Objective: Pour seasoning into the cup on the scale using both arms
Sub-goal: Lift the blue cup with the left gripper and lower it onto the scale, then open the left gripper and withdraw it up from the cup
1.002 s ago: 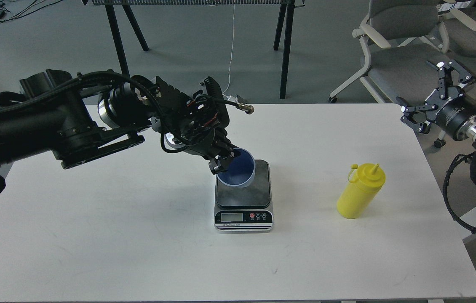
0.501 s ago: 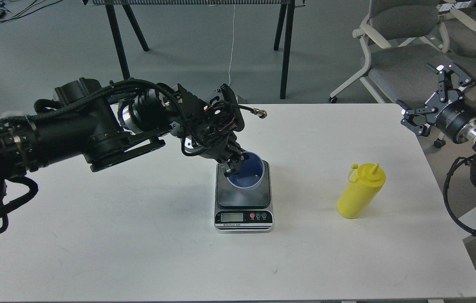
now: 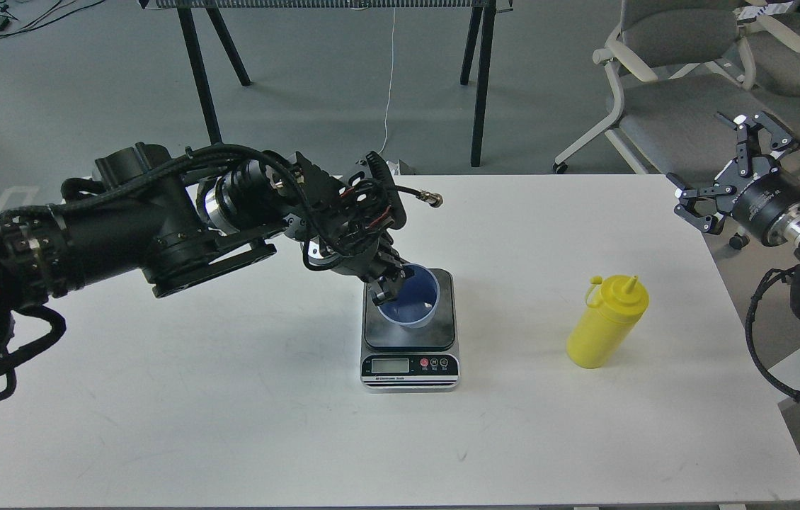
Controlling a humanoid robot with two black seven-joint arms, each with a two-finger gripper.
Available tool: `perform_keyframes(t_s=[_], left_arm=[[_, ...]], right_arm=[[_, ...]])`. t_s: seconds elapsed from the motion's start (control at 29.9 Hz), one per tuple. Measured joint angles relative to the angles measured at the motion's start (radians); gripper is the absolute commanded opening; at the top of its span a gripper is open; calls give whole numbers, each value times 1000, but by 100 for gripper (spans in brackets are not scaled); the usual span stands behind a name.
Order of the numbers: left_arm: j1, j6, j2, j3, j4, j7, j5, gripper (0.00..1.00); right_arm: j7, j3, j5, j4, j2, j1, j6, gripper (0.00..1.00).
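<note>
The light-blue cup (image 3: pixel 413 297) is held tilted over the dark plate of the scale (image 3: pixel 410 361) at the table's middle. My left gripper (image 3: pixel 389 281) is shut on the cup's left rim, one finger inside and one outside. The yellow seasoning bottle (image 3: pixel 607 322) stands upright on the table to the right of the scale, apart from both grippers. My right gripper (image 3: pixel 722 161) is open and empty, raised beyond the table's right far corner, well above and right of the bottle.
The white table (image 3: pixel 230 397) has its right edge close to the bottle. Grey chairs (image 3: pixel 683 85) stand behind the right arm. Black table legs (image 3: pixel 478 78) stand behind the far edge.
My left gripper carried the cup right and down, from tilted above the scale's left edge to still tilted over the plate. The right gripper shifted slightly down.
</note>
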Motion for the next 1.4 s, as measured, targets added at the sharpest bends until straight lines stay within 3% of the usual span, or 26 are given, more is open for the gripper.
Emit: perform_keyframes(t_s=[0.9,1.4], left_arm=[[24,0,-2,-3,1,0,0,38],[25,0,-22,-4,71,0,-49,75]], right_arm=[[6,3,0,0,-9,-12,0,99],[6,7,1,8,-9,-16,0,99]])
